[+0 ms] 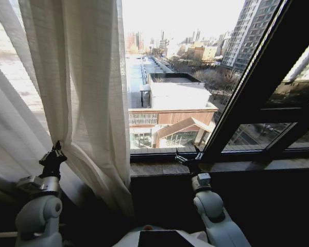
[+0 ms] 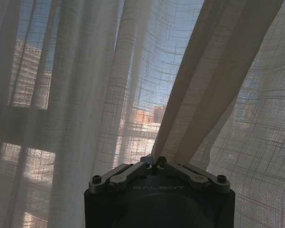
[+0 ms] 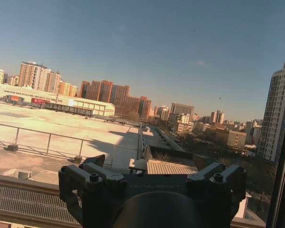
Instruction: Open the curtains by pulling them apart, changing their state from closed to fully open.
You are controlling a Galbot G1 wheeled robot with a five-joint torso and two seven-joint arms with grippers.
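Observation:
The curtains [image 1: 87, 92] hang as one sheer cream pleated panel, gathered over the left part of the window. My left gripper [image 1: 55, 150] is raised partway up the panel, shut on a fold of the fabric. In the left wrist view the pinched fold [image 2: 213, 71] runs taut and slanted up from the closed left gripper [image 2: 156, 163], with more curtain [image 2: 85, 95] behind it. My right gripper [image 1: 188, 158] is at the window sill, right of the curtain and apart from it. In the right wrist view that gripper [image 3: 151, 161] stands open with nothing between its fingers.
A dark window frame [image 1: 257, 77] slants down the right side. The stone sill [image 1: 159, 167] runs below the bare glass [image 1: 170, 62], through which rooftops and towers show. Dark wall lies under the sill.

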